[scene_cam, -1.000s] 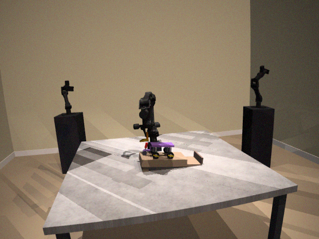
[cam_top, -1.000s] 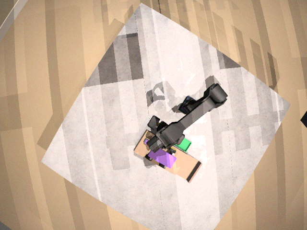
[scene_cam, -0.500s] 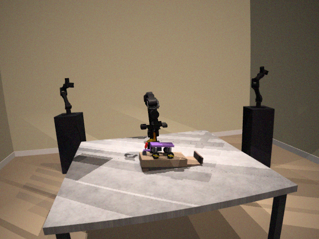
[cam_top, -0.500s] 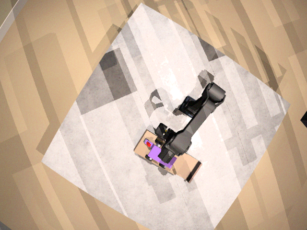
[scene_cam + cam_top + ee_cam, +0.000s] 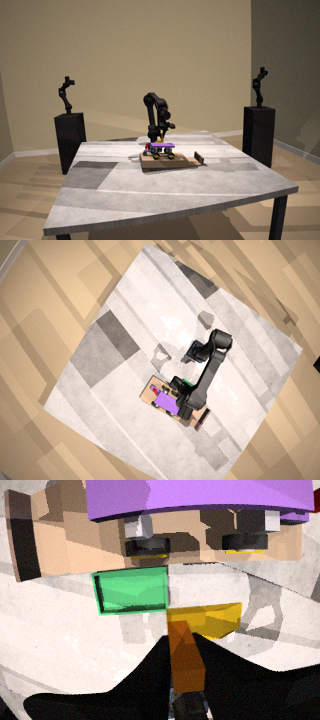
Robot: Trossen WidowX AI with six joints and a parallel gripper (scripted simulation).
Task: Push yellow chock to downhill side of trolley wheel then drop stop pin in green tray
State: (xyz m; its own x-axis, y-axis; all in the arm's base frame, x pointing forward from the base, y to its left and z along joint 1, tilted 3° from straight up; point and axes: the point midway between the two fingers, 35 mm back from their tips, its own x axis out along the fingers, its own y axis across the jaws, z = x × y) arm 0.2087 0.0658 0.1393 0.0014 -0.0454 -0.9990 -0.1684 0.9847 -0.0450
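My gripper [image 5: 179,640] [image 5: 163,135] is shut on the orange handle of the yellow chock [image 5: 216,620] [image 5: 158,141]. The chock hangs in the air beside the ramp, on the tray's side; its black rubber base is not visible. The purple trolley [image 5: 166,402] [image 5: 162,145] [image 5: 200,497] stands on the wooden ramp [image 5: 147,392] [image 5: 164,164] [image 5: 100,550]. The red-headed stop pin [image 5: 155,390] [image 5: 146,146] is at the trolley's uphill end. The green tray [image 5: 188,382] [image 5: 134,592] lies beside the ramp, mostly hidden by the arm in the top view.
An upright end board [image 5: 202,418] [image 5: 198,158] [image 5: 24,537] with a dark face stands at the ramp's low end. The arm reaches over the trolley's downhill part in the top view. Two other arms stand on black pedestals [image 5: 69,139] [image 5: 259,134] beyond the table.
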